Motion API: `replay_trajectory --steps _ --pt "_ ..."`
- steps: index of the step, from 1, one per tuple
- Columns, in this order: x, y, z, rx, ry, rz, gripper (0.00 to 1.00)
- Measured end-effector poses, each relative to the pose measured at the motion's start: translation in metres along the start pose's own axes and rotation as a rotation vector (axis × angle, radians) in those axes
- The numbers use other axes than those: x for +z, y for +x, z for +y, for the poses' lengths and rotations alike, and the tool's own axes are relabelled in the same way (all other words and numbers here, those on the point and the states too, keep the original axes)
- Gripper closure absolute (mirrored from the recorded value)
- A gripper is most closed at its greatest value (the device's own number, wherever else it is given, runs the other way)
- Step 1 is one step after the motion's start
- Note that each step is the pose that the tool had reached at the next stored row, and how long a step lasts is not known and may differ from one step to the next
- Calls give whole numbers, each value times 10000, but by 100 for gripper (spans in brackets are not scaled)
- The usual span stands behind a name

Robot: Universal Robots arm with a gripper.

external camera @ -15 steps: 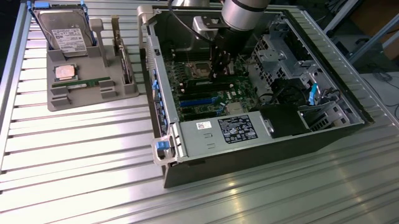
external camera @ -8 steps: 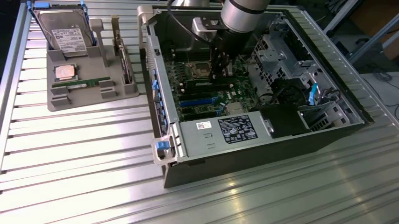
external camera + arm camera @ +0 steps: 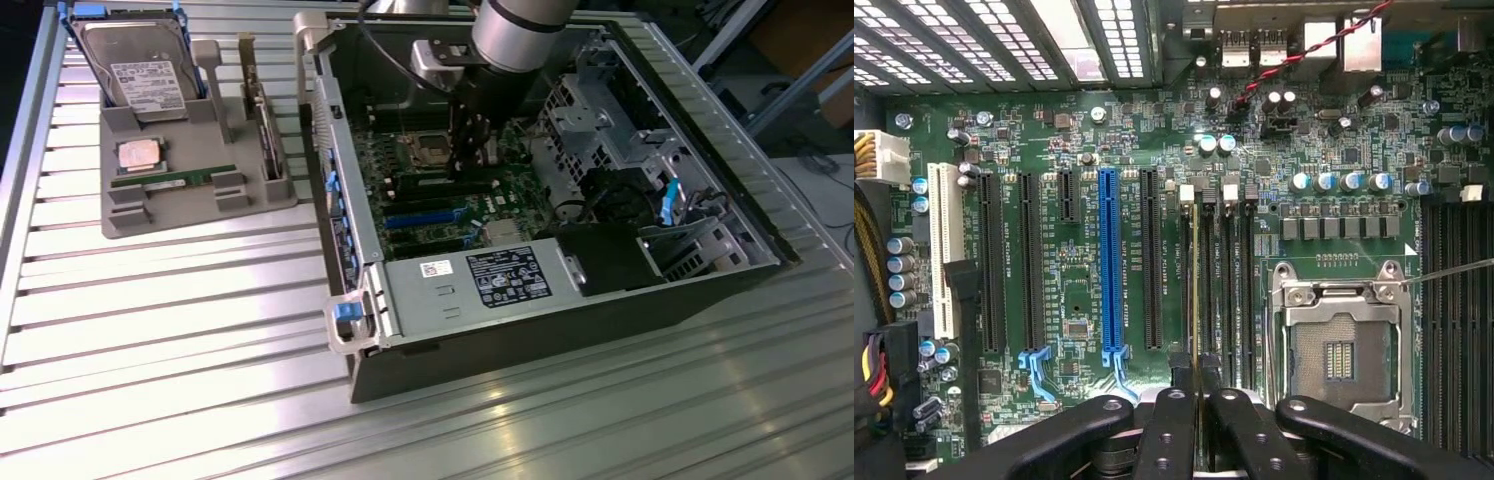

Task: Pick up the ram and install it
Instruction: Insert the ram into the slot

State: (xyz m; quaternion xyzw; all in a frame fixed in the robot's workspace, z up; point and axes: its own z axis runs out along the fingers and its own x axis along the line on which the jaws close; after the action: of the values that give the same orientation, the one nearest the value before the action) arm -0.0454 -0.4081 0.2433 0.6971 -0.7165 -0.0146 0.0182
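My gripper [image 3: 1199,395] is shut on the ram [image 3: 1199,300], a thin green stick seen edge-on between the two black fingers [image 3: 1172,425]. The ram hangs directly over the row of dark memory slots [image 3: 1229,280] beside the empty processor socket [image 3: 1341,345]; whether it touches a slot I cannot tell. In the exterior view the gripper [image 3: 471,160] reaches straight down into the open computer case [image 3: 534,330], above the green motherboard [image 3: 427,195]. A second ram stick [image 3: 174,180] stands on edge on the grey tray [image 3: 200,210] at the exterior view's left.
The tray also holds a hard drive [image 3: 140,70], a square processor chip [image 3: 139,155] and an upright expansion card [image 3: 267,130]. Inside the case sit the power supply [image 3: 487,280], a drive cage [image 3: 587,110] and blue and black expansion slots [image 3: 1110,260]. Red and black wires [image 3: 1304,50] run nearby.
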Motion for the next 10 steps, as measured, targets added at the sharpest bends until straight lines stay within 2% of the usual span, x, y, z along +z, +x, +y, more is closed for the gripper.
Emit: replay_trajectory --steps 10 --pt "39 0 -2 -61 2 42 88"
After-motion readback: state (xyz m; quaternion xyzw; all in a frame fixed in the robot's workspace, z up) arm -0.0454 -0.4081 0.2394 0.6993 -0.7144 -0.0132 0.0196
